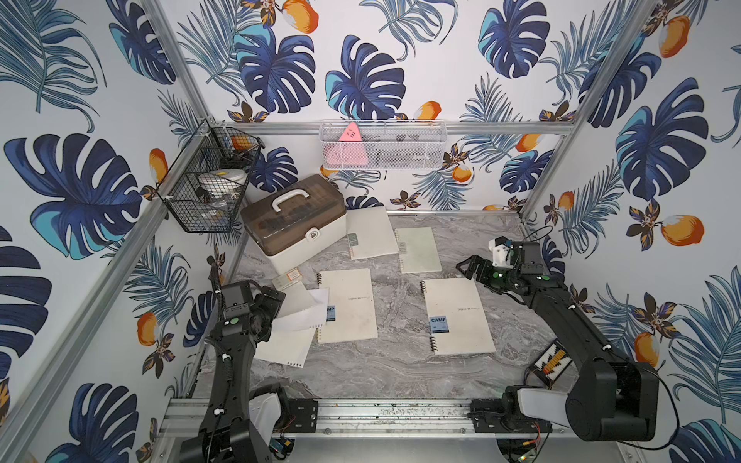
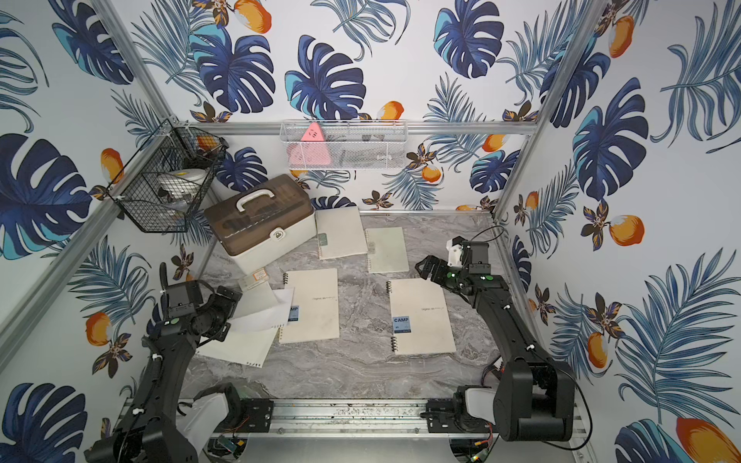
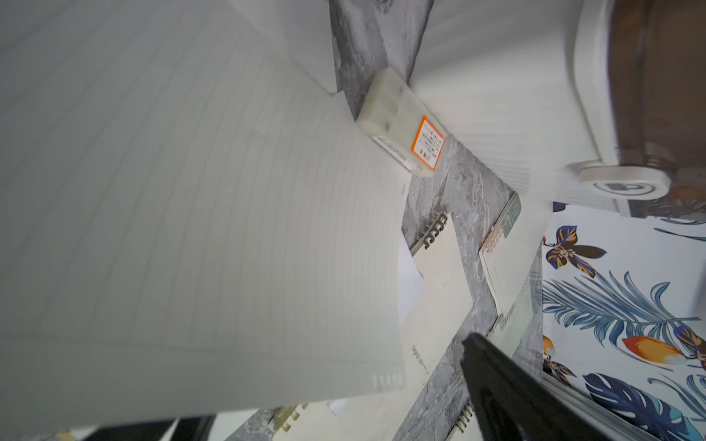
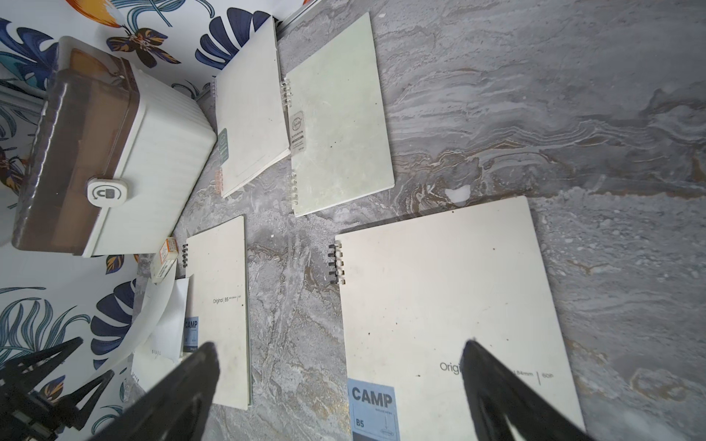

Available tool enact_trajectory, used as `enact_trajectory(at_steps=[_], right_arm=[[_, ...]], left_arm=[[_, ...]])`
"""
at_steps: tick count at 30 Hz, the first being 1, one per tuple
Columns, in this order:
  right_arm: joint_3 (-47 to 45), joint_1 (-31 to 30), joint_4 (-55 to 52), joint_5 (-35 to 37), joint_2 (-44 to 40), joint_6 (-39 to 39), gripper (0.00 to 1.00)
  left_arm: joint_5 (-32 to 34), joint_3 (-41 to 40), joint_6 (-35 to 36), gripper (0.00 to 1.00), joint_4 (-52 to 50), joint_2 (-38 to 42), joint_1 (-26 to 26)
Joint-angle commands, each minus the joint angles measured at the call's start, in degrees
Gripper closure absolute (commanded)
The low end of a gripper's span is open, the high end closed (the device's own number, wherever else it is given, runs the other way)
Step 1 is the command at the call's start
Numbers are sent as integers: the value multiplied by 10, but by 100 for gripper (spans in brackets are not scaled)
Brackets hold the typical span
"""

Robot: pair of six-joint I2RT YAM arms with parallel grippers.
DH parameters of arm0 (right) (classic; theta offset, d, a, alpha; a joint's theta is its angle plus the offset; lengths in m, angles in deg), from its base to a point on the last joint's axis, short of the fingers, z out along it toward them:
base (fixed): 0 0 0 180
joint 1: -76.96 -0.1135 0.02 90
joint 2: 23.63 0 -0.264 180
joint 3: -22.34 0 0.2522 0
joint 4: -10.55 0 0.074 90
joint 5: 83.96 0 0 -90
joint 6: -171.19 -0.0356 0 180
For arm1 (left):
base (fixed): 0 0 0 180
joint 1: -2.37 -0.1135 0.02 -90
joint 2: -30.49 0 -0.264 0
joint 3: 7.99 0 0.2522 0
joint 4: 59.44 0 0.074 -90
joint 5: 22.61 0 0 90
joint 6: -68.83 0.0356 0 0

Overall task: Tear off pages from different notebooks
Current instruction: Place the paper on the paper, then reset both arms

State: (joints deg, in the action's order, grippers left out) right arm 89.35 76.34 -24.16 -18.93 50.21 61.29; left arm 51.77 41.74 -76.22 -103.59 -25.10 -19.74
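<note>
Right gripper point(image 4: 340, 343) at full spread, empty, above CAMP notebook point(image 4: 439, 290)

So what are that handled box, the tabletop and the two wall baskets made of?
The box looks like plastic: ribbed matte white body, glossy see-through brown lid. The tabletop shows grey marble veining, though it may be a printed surface. The black basket seems coated wire grid; the white basket fine metal mesh.
</note>
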Motion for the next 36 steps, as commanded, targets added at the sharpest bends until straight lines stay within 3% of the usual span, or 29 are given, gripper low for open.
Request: enact_trajectory(at_steps=[1,3,8,14,18,24,27,31,34,36], right_arm=[[-2,1,19,-20,0,1,0],[-3,1,21,-27,0,0,0],[-8,1,36,-46,8,-8,0],[-2,2,21,-41,7,0,0],[-5,4,23,-38,2,0,0],[-7,4,25,-43,8,0,0],[-10,4,25,-40,4,1,0],[-8,7,18,10,0,15,0],[-22,9,41,119,-10,50,0],[-67,10,116,163,-17,98,0]], left_arm=[[-59,16,27,1,7,-37,8],[-11,50,47,1,-10,-44,40],[-17,93,51,1,-5,-83,70],[11,111,46,1,-6,-78,88],[63,175,65,1,-52,-60,91],[24,246,82,1,-54,-112,91],[13,226,79,1,-26,-123,93],[52,211,109,1,-16,-145,93],[137,196,150,1,21,-151,99],[192,157,176,1,83,-144,102]])
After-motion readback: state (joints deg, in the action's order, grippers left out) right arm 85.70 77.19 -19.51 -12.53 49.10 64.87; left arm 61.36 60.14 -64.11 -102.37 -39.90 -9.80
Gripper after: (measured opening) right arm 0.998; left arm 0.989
